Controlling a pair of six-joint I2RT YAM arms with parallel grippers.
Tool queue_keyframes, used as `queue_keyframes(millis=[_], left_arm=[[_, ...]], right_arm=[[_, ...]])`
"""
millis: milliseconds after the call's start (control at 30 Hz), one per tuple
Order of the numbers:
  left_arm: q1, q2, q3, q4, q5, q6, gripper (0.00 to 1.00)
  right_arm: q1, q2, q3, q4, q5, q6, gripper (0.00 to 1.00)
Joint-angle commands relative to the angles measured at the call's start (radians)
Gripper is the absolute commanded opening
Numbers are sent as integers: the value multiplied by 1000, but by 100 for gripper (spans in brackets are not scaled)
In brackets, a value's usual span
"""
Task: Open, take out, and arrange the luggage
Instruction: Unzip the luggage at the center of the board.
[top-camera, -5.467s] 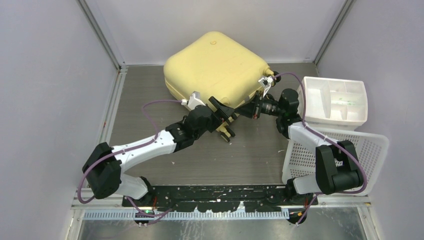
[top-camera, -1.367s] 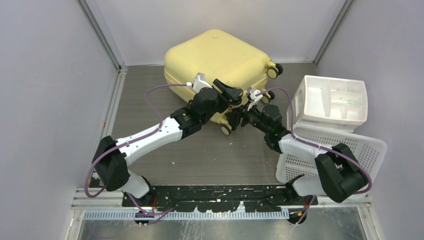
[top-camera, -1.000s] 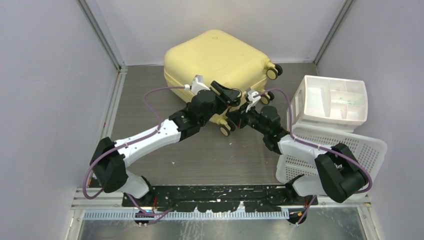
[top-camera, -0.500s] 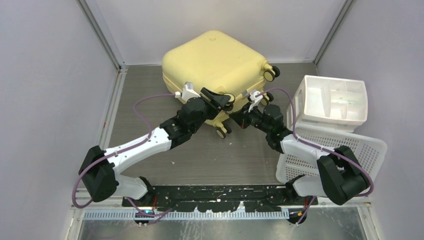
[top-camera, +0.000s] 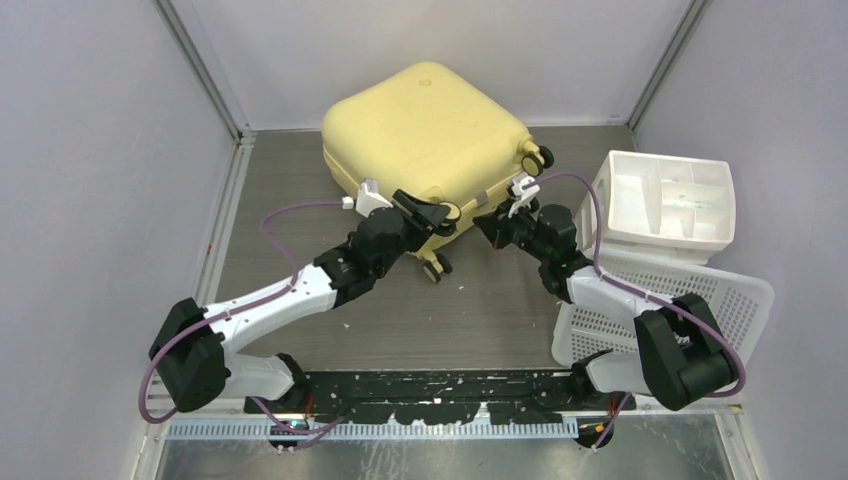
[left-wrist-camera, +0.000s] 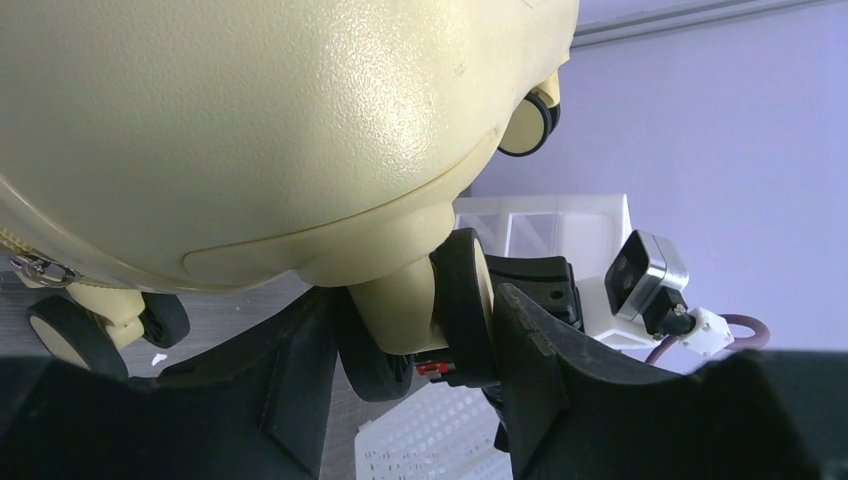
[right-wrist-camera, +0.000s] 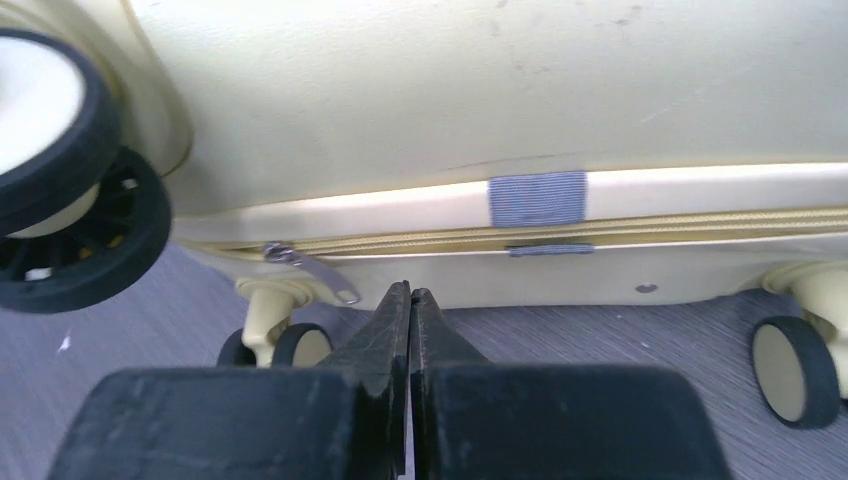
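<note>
The pale yellow luggage (top-camera: 430, 125) lies closed on the floor at the back, its wheeled end toward the arms. My left gripper (top-camera: 441, 213) is shut on one of its caster wheels (left-wrist-camera: 465, 310); in the left wrist view the gripper (left-wrist-camera: 415, 345) has a finger on each side of the wheel under the luggage shell (left-wrist-camera: 250, 120). My right gripper (top-camera: 487, 222) is shut and empty, beside that same end. In the right wrist view its tips (right-wrist-camera: 411, 293) sit just below the closed zipper seam, right of the metal zipper pull (right-wrist-camera: 310, 268) on the luggage (right-wrist-camera: 500, 90).
A white drawer bin (top-camera: 665, 200) stands at the right, resting on a white perforated basket (top-camera: 690, 300) close behind my right arm. Grey walls close in the left, back and right. A grey tape patch (right-wrist-camera: 537, 197) crosses the luggage seam.
The luggage has turned and slid a little to the left with my left gripper on its wheel. My right gripper has drawn back to the right, away from the lower wheels.
</note>
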Motion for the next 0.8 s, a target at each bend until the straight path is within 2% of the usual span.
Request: queue_keyframes(millis=[0,67,133,233,400,567,767], left_arm=[[36,-96,83,414,-129,-14,0],[36,-89,86,414,-122,-19,0],[36,-79,98,414,-114,-25,0],[36,-61,133,406,-100,-22,0],[36,-29,174,403,-80,-24,0],[36,-12,188,402,-72,-32,0],[35,-1,196,402,-67,-35,0]], right_arm=[[-9,-1,36,41,-211,-22,10],[-5,28,32,81,-275,29,34],[5,47,31,96,-253,52,51],[13,74,34,114,-222,73,56],[61,119,46,166,-117,118,57],[114,117,42,191,-14,122,53],[123,95,32,207,94,132,31]])
